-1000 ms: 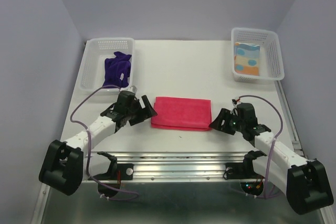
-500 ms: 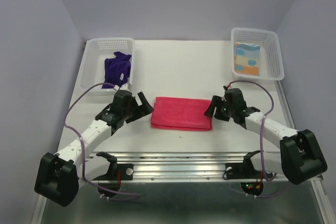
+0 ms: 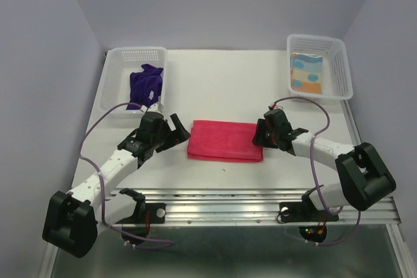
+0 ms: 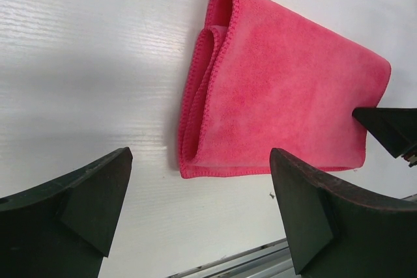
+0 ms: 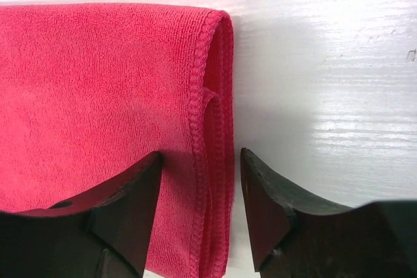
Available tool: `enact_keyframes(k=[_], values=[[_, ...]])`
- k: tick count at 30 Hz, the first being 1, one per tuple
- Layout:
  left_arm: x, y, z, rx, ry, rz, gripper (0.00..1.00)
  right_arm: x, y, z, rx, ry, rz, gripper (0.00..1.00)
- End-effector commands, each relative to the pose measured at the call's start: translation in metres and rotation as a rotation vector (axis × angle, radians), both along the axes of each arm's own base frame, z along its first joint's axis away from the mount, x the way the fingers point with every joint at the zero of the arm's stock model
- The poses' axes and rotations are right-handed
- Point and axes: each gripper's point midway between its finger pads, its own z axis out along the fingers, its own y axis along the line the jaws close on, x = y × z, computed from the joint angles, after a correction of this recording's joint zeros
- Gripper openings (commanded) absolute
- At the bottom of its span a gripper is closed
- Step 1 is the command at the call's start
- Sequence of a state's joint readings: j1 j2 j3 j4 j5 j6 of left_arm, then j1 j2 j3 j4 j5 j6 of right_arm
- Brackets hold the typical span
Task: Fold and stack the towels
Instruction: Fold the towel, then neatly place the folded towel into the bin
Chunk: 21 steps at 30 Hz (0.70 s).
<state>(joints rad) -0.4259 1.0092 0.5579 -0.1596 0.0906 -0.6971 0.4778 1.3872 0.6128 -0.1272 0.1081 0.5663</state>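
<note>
The magenta-pink towel [image 3: 225, 140] lies folded into a flat rectangle mid-table. My left gripper [image 3: 180, 131] hovers just off its left end, wide open and holding nothing; the layered left edge of the pink towel [image 4: 273, 102] lies ahead of the left gripper [image 4: 200, 154]. My right gripper [image 3: 259, 133] is at the towel's right end, open. In the right wrist view its jaws straddle the hemmed edge of the pink towel [image 5: 98, 96], one finger [image 5: 130, 193] over the cloth, the other over bare table. The dark purple towel [image 3: 144, 84] is crumpled in the left basket. The blue-and-orange towel [image 3: 306, 73] lies folded in the right basket.
A white mesh basket [image 3: 117, 76] stands at the back left and another white mesh basket [image 3: 339, 69] at the back right. A metal rail [image 3: 221, 200] runs along the near table edge. Purple cables loop beside both arms.
My right gripper has slid left onto the pink towel's right edge and its jaws have narrowed. The left gripper has opened wider and stayed by the left end.
</note>
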Motion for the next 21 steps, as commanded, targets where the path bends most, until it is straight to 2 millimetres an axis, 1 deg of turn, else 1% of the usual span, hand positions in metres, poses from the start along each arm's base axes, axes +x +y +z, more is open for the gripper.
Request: enact_keyframes(k=[1,4,6,9,10,12,13,14,16,17,19,20,21], values=[[0.007,-0.001,0.013,-0.006,-0.049,0.006,0.99,0.001,-0.004,-0.005,-0.058,0.002,-0.018,0.55],[0.007,0.000,0.014,-0.007,-0.055,0.013,0.99,-0.002,-0.001,-0.010,-0.071,0.014,-0.003,0.55],[0.008,0.000,0.014,-0.005,-0.056,0.015,0.99,-0.005,-0.004,-0.019,-0.099,0.040,-0.005,0.51],[0.009,0.000,0.014,-0.002,-0.053,0.012,0.99,-0.010,-0.004,-0.024,-0.120,0.052,-0.013,0.40],[0.008,0.000,0.013,0.001,-0.050,0.017,0.99,-0.011,-0.006,-0.025,-0.126,0.051,-0.024,0.32],[0.009,0.001,0.013,0.003,-0.054,0.022,0.99,-0.011,-0.008,-0.026,-0.138,0.054,-0.034,0.22],[0.009,0.002,0.013,0.004,-0.055,0.027,0.99,-0.012,-0.013,-0.027,-0.161,0.054,-0.045,0.14],[0.010,0.003,0.014,0.006,-0.057,0.030,0.99,-0.012,-0.015,-0.027,-0.173,0.056,-0.047,0.11],[0.010,0.002,0.016,0.004,-0.065,0.027,0.99,-0.009,-0.020,-0.025,-0.200,0.050,-0.071,0.04],[0.011,0.003,0.017,0.005,-0.067,0.029,0.99,-0.006,-0.019,-0.022,-0.194,0.038,-0.070,0.01],[0.011,0.005,0.019,0.011,-0.076,0.040,0.99,0.001,-0.013,-0.017,-0.182,0.006,-0.042,0.01],[0.012,0.007,0.021,0.015,-0.080,0.051,0.99,0.011,-0.009,-0.008,-0.181,-0.028,-0.035,0.01],[0.011,0.009,0.021,0.025,-0.071,0.059,0.99,0.016,-0.009,-0.004,-0.190,-0.046,-0.031,0.01]])
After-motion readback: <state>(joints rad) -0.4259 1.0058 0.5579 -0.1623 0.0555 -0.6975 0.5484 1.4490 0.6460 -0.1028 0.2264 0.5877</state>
